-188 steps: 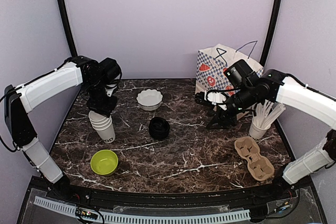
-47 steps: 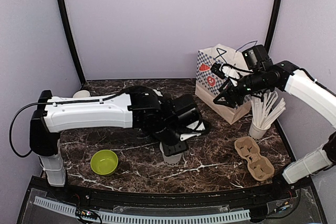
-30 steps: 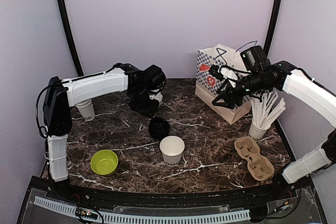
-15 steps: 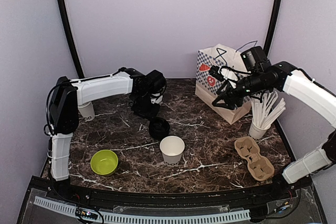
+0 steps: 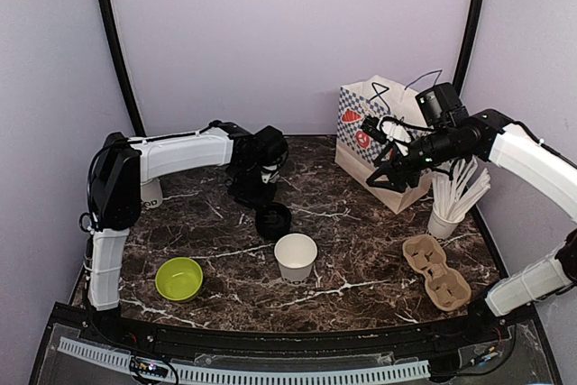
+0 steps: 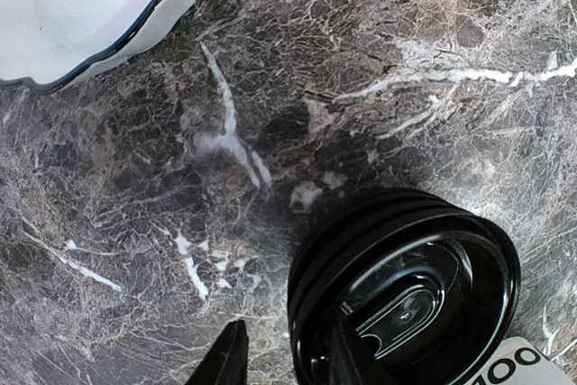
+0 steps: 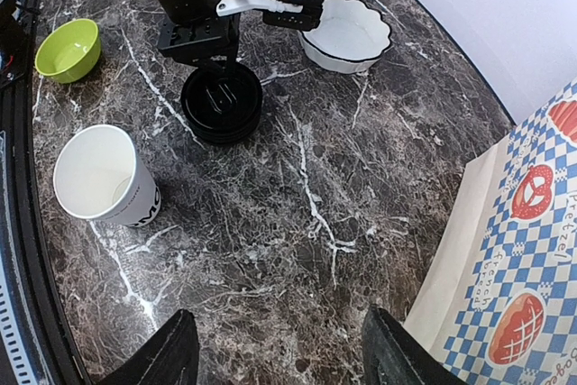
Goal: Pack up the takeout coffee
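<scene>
Left wrist view: the left gripper (image 6: 287,360) is hanging right over the lids (image 6: 406,290). Its fingers are apart and straddling the near rim, one outside and one over the top lid. A sliver of table (image 6: 379,69) is showing between the outer finger and the rim, so I'm calling it not yet clamped.

From the top view, the lids are sitting about mid-table. The cup (image 5: 296,256) is standing upright and uncapped just beside them at 5 o'clock. The right gripper (image 7: 281,349) is waiting up by the bag (image 5: 383,146) at 2 o'clock, fingers wide and nothing between them.

The step in hand, as I'm reading it, is fetching a lid to cap that cup before anything goes into the carrier (image 5: 436,271) at 4 o'clock. The next move is asking for a pinch on the top lid's rim alone. Then comes a clean lift so the lids below are not coming along, a short carry toward 5 o'clock, and a square press onto the cup's mouth.

What's hard to make out:
- How many lids are nested there is unclear.
- The left fingertips are cut off at the bottom of the frame, so I cannot tell whether the inner one is touching the lid.
- The cup's lettering is clipped at 5 o'clock of the wrist frame.
- The scalloped bowl (image 6: 90,6) is only partly showing at 11 o'clock, and in the top view the arm is covering it.
</scene>
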You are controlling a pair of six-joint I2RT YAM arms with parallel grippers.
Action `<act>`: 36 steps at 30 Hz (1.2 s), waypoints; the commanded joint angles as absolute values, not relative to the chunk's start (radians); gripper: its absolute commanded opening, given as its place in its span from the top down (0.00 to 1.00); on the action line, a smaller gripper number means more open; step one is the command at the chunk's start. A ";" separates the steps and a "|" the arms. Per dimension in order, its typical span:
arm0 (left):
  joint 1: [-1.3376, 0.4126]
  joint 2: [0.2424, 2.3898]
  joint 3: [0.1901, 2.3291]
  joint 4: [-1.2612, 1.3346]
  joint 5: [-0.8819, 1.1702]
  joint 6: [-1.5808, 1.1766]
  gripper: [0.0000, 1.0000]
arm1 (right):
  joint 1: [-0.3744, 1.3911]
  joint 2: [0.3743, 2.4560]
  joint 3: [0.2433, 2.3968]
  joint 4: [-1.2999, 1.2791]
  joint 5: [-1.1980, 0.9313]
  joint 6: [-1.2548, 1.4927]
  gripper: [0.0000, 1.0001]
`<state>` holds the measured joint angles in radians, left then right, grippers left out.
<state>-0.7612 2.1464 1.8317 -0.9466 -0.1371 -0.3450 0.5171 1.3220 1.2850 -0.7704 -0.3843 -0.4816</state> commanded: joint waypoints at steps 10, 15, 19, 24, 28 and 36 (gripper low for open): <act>-0.756 2.155 1.897 -0.987 -0.139 -0.350 0.86 | 0.514 1.302 1.276 -0.758 -0.382 -0.490 0.38; -0.758 2.152 1.955 -1.024 -0.143 -0.342 0.91 | 0.514 1.308 1.285 -0.762 -0.384 -0.490 0.38; -0.758 2.116 1.985 -1.043 -0.140 -0.340 0.91 | 0.515 1.317 1.297 -0.768 -0.391 -0.488 0.39; -0.753 2.031 1.973 -1.012 -0.129 -0.321 0.92 | 0.514 1.338 1.340 -0.775 -0.411 -0.456 0.39; -0.732 1.926 1.892 -0.827 0.008 -0.286 0.93 | 0.514 1.370 1.435 -0.760 -0.452 -0.394 0.35; -0.694 1.671 1.619 -0.332 0.334 -0.339 0.95 | 0.511 1.540 1.645 -0.710 -0.718 -0.156 0.27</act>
